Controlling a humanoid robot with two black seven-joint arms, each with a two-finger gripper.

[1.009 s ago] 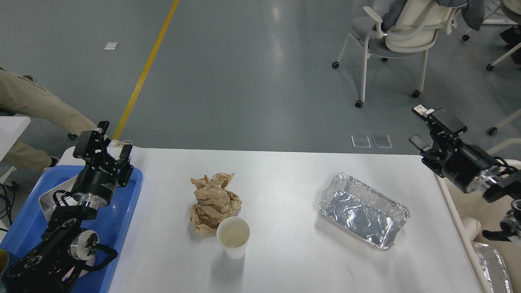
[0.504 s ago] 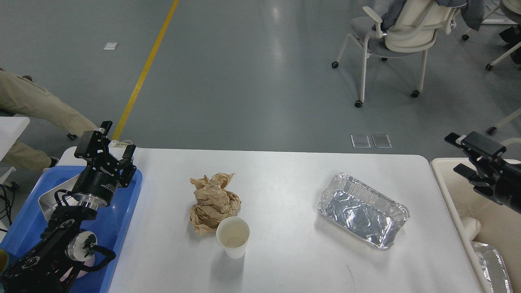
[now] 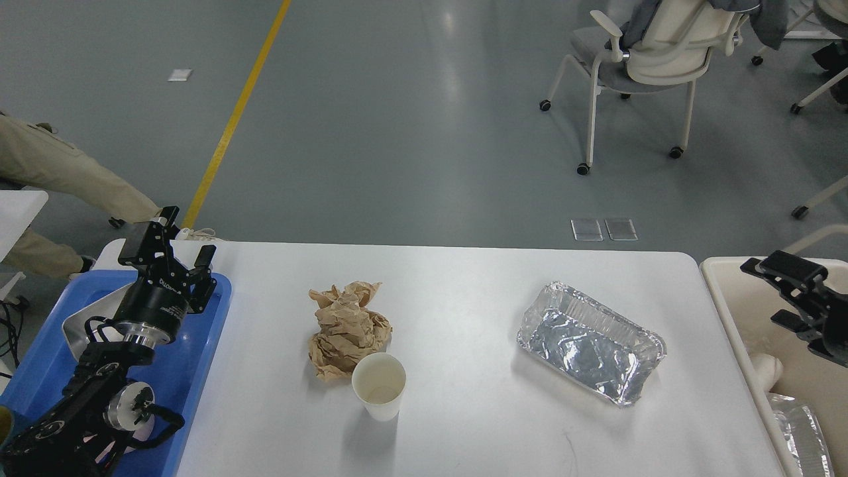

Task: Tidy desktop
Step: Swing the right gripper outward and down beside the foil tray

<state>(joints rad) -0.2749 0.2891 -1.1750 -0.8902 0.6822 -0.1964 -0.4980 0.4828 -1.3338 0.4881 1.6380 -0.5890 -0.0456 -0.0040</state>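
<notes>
The white desktop (image 3: 464,291) holds a crumpled brown paper (image 3: 348,328), a white paper cup (image 3: 379,385) upright just in front of it, and an empty foil tray (image 3: 591,341) toward the right. My left gripper (image 3: 180,240) is open and empty, above the far right corner of the blue tray (image 3: 199,377) at the table's left end. My right gripper (image 3: 780,293) is open and empty, over the cream bin (image 3: 725,311) beside the table's right edge. Neither gripper touches anything.
A foil container (image 3: 803,434) and a pale object (image 3: 765,366) lie in the cream bin. A silvery item (image 3: 74,330) sits in the blue tray under my left arm. A wheeled chair (image 3: 656,63) stands beyond the table, and a person's legs (image 3: 59,172) are at far left.
My right gripper has swung right and down from beside the table's far right corner to over the cream bin. My left gripper has dipped slightly. The items on the desktop have not moved.
</notes>
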